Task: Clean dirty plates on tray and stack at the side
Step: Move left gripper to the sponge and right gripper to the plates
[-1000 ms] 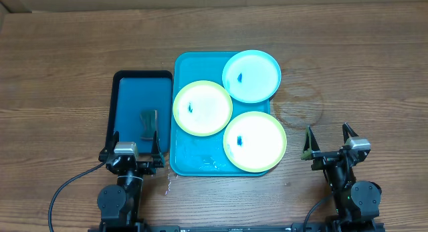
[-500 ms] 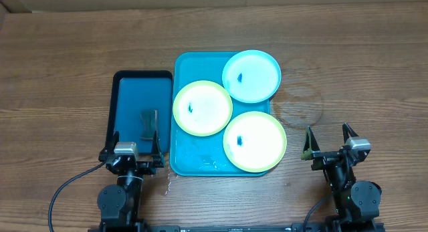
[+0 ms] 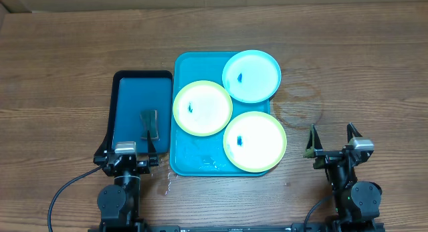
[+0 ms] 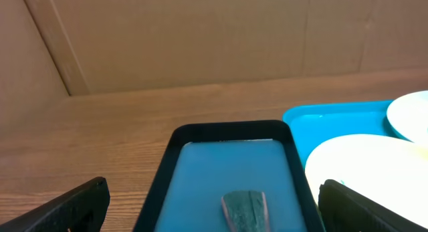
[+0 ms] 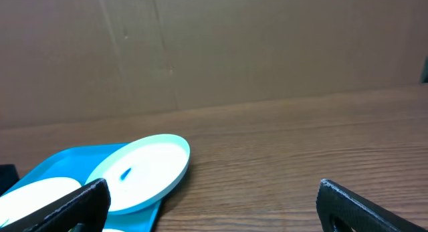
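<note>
The desk [image 3: 67, 58] is brown wood grain with a dull sheen and a faint ring mark towards the right. The tray [image 3: 194, 68] is smooth turquoise plastic, glossy, catching light near its front rim. The plates [image 3: 202, 108] look like smooth plastic too, their pale centres shining bright. The dark tray [image 3: 134, 91] has a matt black rim and a smoother blue floor. The grey strip [image 3: 149, 124] in it looks ribbed; I cannot tell its material. The left tool [image 3: 127, 146] and right tool [image 3: 331, 142] are matt black. The wall [image 4: 200, 38] behind is plain, dull cardboard.
</note>
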